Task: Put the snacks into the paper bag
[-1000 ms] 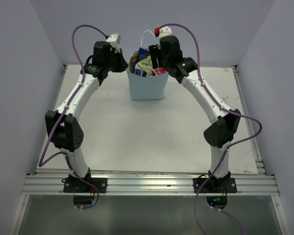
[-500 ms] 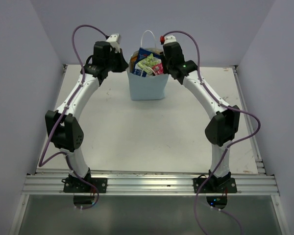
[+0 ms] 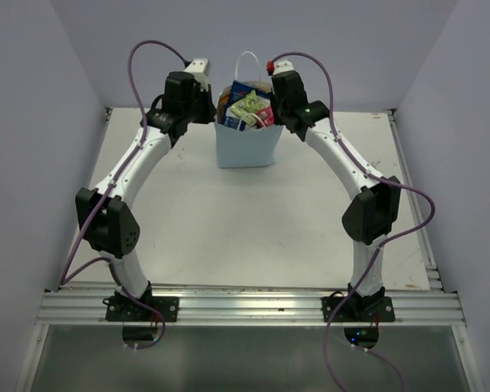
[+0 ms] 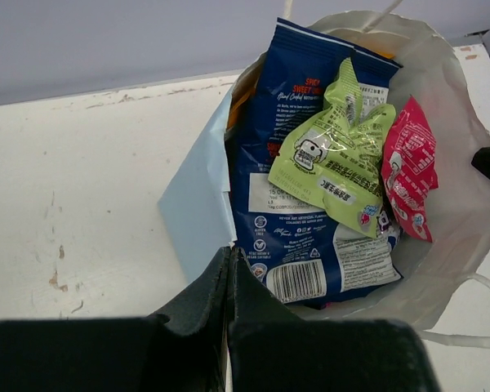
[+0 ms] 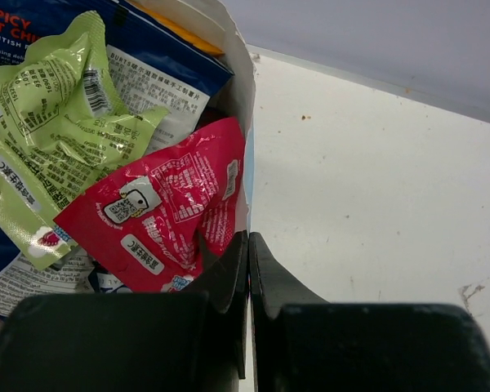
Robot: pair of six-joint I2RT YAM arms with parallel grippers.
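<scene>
Snacks look all loaded. No packets lie out on the table in the overhead view, and everything visible sits in the paper bag, which stands between the two claws at the far side.

Left claw: fingers pressed together, and the bag's left rim runs straight down into the seam between them. Looks like it's just shut at that rim, not pinching it.

Contents, from the left claw's tips going right:
- orange bag: only a sliver shows, against the wall just ahead of the tips
- blue packet: tall and upright, barcode end nearest the claw, top poking above the rim
- green sachet: crumpled, lying on the blue packet's face
- pink sachet: touching the green one's right edge, against the far wall

Red, purple and yellow-red bags not visible. My guess is they're buried underneath; can't confirm.

Right claw: also closed, with the right rim dropping into its seam, but my read here is it's gripping the bag edge. The pink sachet lies just left of its tips.

The bag is upright and its mouth is spread between the claws. A thin handle loops up behind.

What's left, as I judge it: open the left claw and grip its rim, then release both rims and back the arms off. Watch the bag doesn't tip on release, since it's top-heavy with that blue packet.
</scene>
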